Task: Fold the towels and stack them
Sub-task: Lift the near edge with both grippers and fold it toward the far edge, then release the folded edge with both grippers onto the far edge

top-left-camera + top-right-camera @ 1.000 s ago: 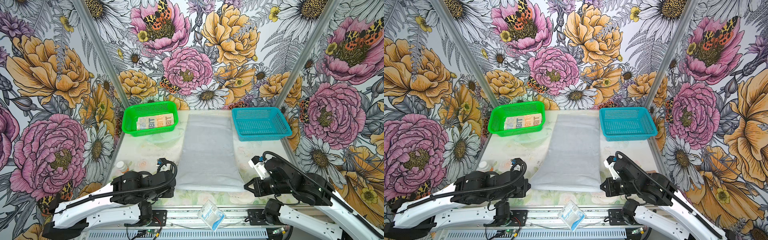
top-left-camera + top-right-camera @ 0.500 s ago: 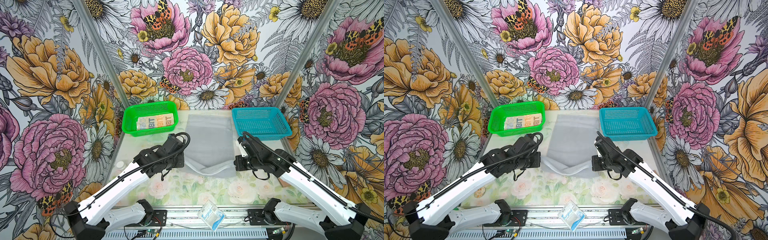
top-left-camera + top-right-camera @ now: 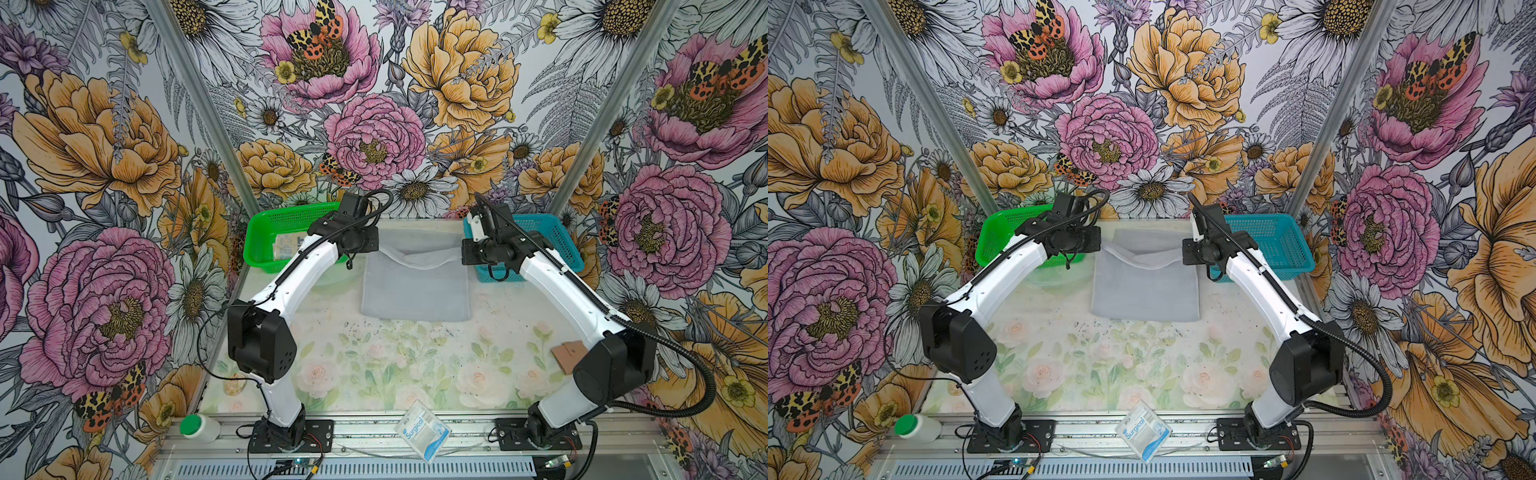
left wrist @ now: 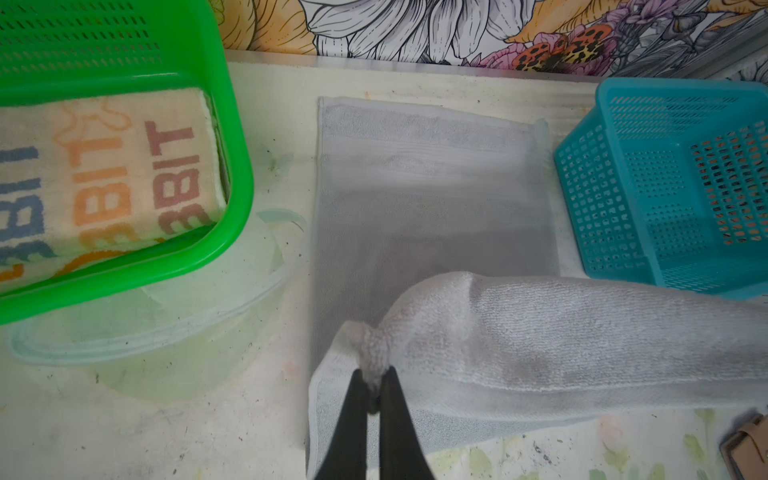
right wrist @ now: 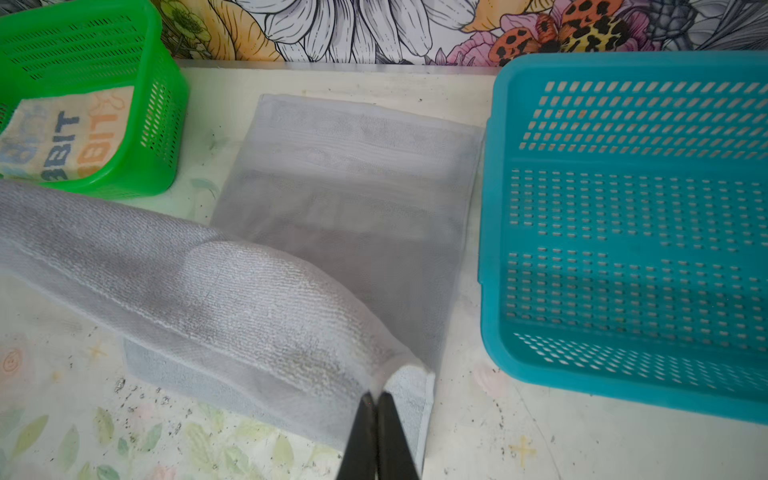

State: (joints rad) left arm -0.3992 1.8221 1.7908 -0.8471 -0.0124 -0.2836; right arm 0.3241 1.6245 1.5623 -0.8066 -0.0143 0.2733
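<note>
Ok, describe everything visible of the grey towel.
The grey towel is plain light grey terry cloth with a flat woven band near its far hem. It lies on the table between the green basket and the blue basket. One layer rests flat; the other end is doubled back above it, raised and sagging in the middle. The left gripper and right gripper each pinch one raised corner.

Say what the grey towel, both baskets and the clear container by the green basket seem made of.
The grey towel: cotton-like terry, matte; looped pile and a flat woven border show. The green basket and teal basket: moulded plastic, slightly glossy, with slotted walls. The clear container: translucent, probably thin plastic; the table shows through it.
</note>
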